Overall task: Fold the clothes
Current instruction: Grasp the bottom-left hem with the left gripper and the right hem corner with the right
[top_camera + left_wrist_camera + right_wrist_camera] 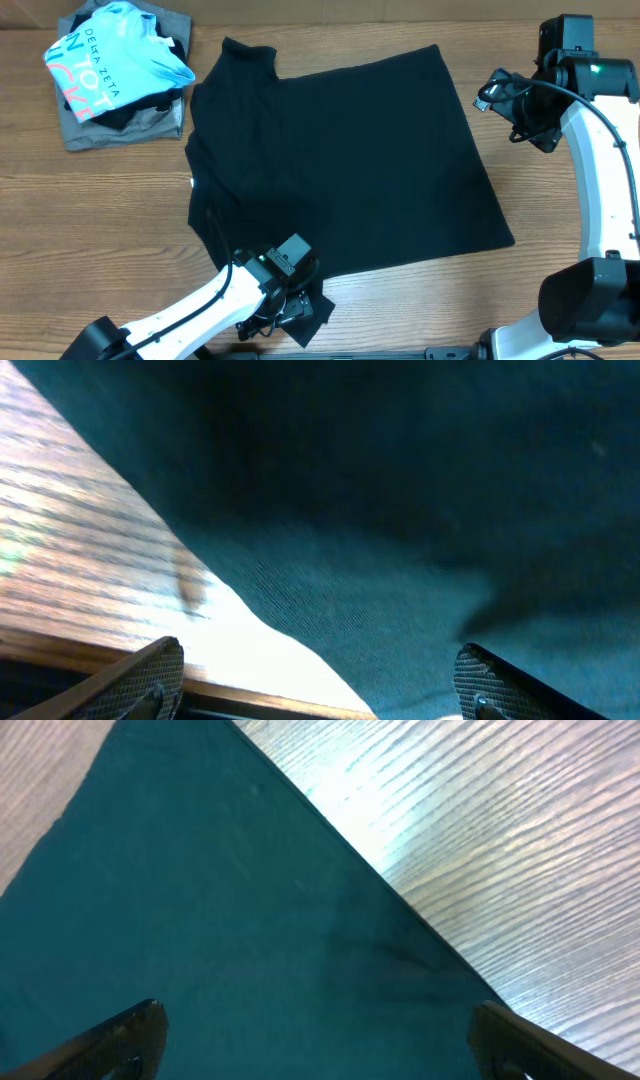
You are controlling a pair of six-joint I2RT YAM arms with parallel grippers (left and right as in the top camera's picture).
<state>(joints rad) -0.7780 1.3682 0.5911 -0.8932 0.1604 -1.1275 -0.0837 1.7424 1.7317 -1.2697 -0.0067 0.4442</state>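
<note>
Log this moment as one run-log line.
black T-shirt: spread on table | left gripper: open, over shirt's near edge | right gripper: open, over shirt's right edge | held: nothing

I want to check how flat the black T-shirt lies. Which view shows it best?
The overhead view: it shows nearly the whole black T-shirt spread on the table. The left wrist view shows only a patch of fabric with one curved edge; the right wrist view, one straight edge.
</note>
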